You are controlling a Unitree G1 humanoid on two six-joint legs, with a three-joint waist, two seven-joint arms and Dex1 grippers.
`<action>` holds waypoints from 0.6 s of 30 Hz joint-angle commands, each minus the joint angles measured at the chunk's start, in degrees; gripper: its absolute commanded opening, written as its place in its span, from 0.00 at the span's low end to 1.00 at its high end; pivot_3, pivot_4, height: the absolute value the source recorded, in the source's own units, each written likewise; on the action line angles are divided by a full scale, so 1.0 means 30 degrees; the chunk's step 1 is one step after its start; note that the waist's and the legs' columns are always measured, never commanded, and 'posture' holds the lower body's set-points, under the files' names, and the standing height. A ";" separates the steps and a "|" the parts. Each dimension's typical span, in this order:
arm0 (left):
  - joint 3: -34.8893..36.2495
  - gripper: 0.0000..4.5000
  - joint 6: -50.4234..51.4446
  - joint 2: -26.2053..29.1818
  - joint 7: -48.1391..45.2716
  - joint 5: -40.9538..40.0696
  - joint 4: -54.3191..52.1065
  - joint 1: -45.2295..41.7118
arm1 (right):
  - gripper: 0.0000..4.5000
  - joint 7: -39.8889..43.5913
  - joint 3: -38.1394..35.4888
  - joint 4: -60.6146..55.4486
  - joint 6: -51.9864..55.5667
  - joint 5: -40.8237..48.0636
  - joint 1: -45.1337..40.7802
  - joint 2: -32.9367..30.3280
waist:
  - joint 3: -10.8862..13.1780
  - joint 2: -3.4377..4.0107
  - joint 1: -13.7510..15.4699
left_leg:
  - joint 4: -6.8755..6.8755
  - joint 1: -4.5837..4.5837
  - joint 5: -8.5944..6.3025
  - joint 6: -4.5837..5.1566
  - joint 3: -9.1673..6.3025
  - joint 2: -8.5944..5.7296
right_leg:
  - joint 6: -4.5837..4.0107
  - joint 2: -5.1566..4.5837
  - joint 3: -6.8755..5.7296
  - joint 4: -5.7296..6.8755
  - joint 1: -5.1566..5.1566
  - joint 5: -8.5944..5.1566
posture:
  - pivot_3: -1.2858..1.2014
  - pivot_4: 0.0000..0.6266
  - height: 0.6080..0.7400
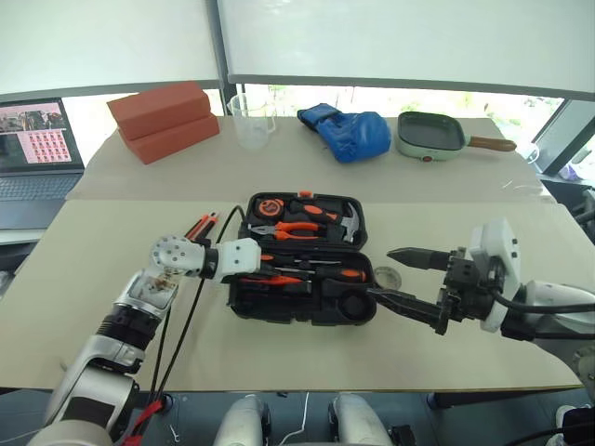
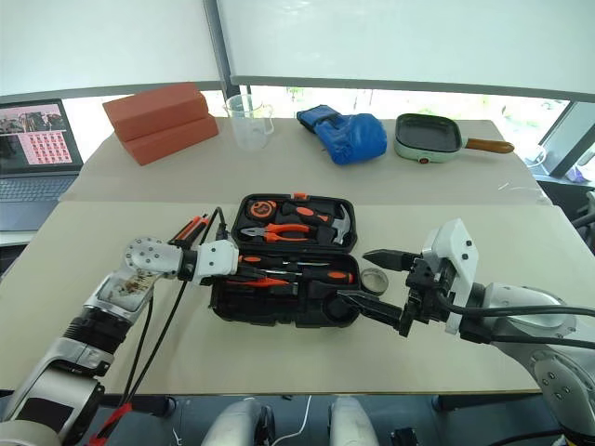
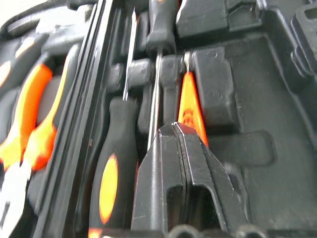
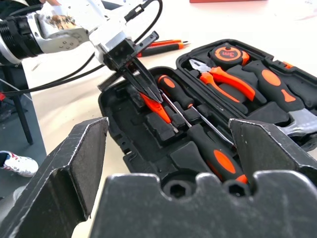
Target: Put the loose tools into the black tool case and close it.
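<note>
The black tool case [image 1: 302,265] lies open mid-table. The left gripper [image 4: 146,94], pinched shut, hovers over the slim, light, rigid tester screwdriver [image 4: 157,108]; the right gripper [image 1: 409,279] gapes wide, empty.

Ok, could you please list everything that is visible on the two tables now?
black tool case: one, open, front table centre
screwdrivers: two, orange-black, case's near half
tester screwdriver: one, orange, near half
pliers, hammer, tape measure: one each, far half
utility knife: one, orange-black, table left of case
tape roll: one, grey, right of case
bricks: two, red, stacked, back left
cup: one, clear, back
glove: blue, back
pan: one, green, back right
laptop: one, far left
left pincer: shut, at tester
right pincer: open, right of case
</note>
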 commanded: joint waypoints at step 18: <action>-0.0163 0.01 0.2986 0.0440 -0.1500 0.0018 -0.1327 -0.0673 | 1.00 0.0018 -0.0024 -0.0470 -0.0333 -0.0319 -0.0099 0.0453 | 0.0036 -0.0060 0.0146 | 0.0015 -0.0174 -0.0011 0.0018 -0.0015 -0.0016 | 0.0106 -0.0052 -0.0032 -0.0199 -0.0041 0.0037 | 0.52 0.24 0.99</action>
